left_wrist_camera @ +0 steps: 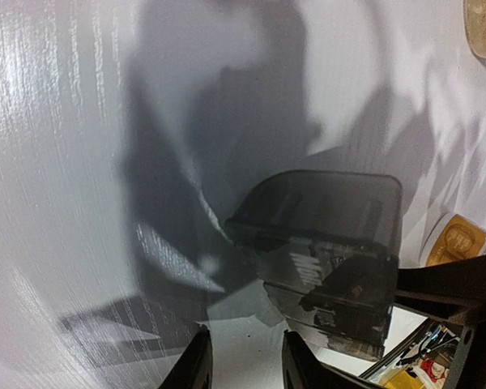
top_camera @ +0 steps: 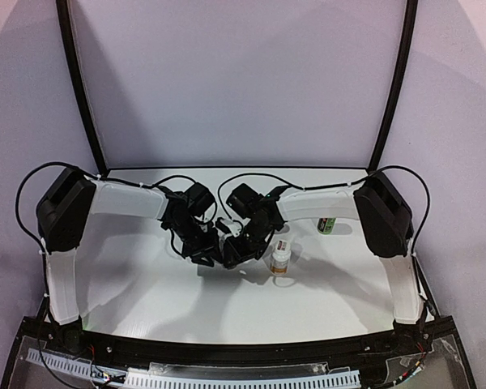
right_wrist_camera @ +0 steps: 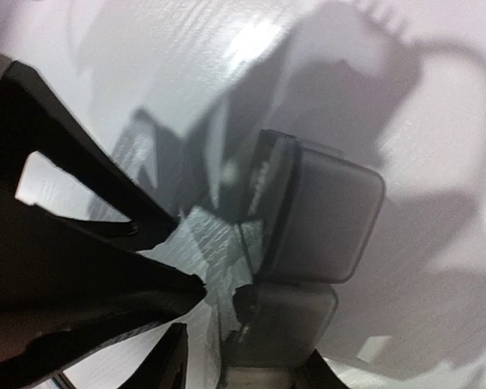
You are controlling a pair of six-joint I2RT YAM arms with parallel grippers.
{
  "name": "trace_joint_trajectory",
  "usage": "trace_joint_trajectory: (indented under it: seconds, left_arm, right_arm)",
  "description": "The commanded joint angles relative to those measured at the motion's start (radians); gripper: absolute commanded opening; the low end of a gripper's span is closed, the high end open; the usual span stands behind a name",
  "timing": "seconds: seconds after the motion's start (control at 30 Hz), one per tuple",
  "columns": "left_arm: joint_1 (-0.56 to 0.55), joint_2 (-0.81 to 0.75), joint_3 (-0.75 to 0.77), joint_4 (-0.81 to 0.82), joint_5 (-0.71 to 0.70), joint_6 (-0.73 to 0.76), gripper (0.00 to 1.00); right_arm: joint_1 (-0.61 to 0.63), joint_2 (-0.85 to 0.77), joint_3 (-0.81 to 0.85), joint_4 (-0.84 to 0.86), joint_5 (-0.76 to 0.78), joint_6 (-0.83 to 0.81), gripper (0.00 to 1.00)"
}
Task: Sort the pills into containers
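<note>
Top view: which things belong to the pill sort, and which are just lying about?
In the job:
- containers, grey strip with clear lids
- white bottle, probably the pill source

Lying about:
- green bottle, set apart behind the white one, untouched

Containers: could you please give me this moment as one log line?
containers centre table | left gripper open, empty | right gripper straddles containers, grip unclear

No legible text anywhere.
</note>
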Motion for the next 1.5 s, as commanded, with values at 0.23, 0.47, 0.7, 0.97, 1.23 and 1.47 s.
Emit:
trace_joint_trajectory:
  seconds: [0.23,0.47,0.7,0.97,1.23,1.47]
  left_arm:
    - [-0.002,-0.051,-0.003,-0.034,-0.099,0.046,0.38]
    - [0.011,-0.129,-0.004,0.009,-0.141,0.071,0.44]
    - [0.041,-0.254,-0.015,0.048,-0.251,0.132,0.72]
    - [0.097,-0.543,-0.129,0.111,-0.591,0.197,0.99]
    - [0.189,-0.738,-0.223,0.069,-0.833,0.173,0.99]
    - [0.248,-0.802,-0.275,-0.01,-0.889,0.095,0.99]
  right_arm:
    - [-0.11,0.068,-0.143,-0.124,0.092,0.009,0.52]
    - [-0.138,-0.045,-0.089,-0.142,0.177,-0.03,0.65]
    - [-0.139,-0.151,-0.035,-0.115,0.178,-0.087,0.79]
    - [-0.155,-0.379,-0.077,-0.018,0.199,-0.125,0.99]
    - [-0.268,-0.544,-0.188,0.121,0.201,-0.087,0.99]
    - [-0.32,-0.613,-0.255,0.143,0.138,-0.114,0.99]
